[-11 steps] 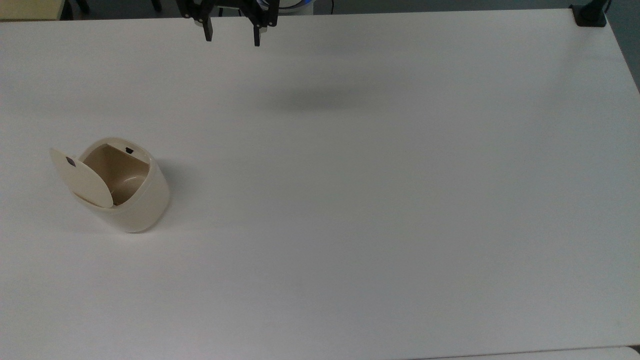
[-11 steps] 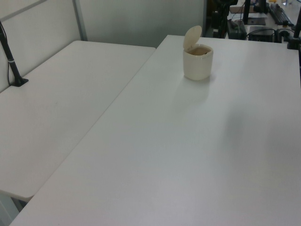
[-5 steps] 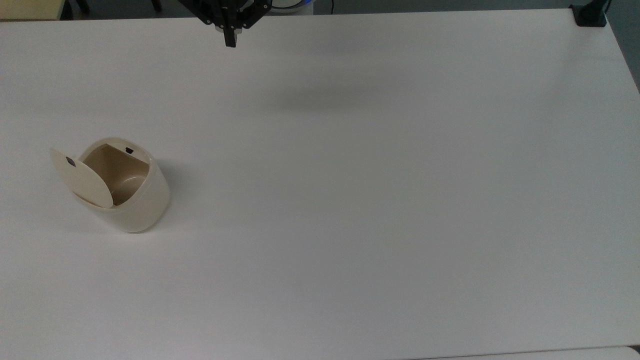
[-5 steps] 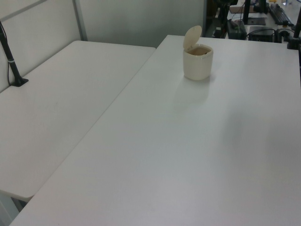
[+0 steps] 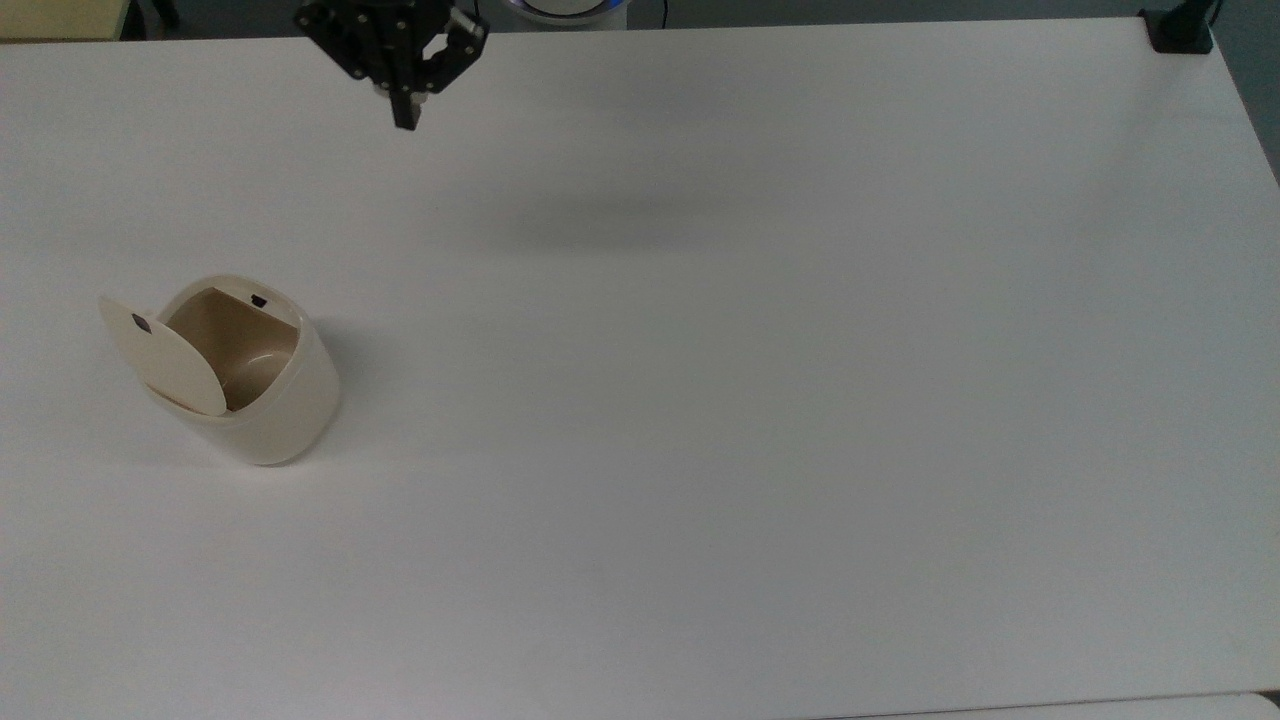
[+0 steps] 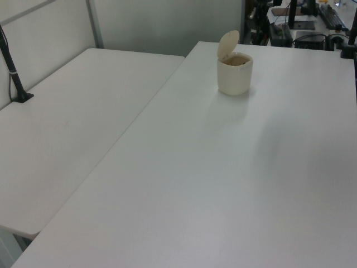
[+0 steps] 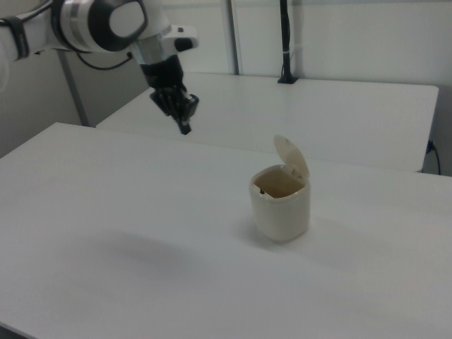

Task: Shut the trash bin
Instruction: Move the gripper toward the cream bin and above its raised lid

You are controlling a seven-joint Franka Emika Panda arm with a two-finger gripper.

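The bin (image 5: pixel 245 375) stands on the white table (image 5: pixel 750 400) with its lid (image 5: pixel 165 362) raised, well apart from the gripper (image 5: pixel 405 118), whose jaws are pressed together and empty, so the closing seems not yet begun.

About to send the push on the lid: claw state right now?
Claw: closed, holding nothing, up in the air away from the trash bin, whose lid stands open.

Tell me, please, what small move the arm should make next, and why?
Probably carry the gripper across the table toward the trash bin. Its lid stands open, tilted up from the rim, and the gripper hangs in the air with shut jaws, far from it.
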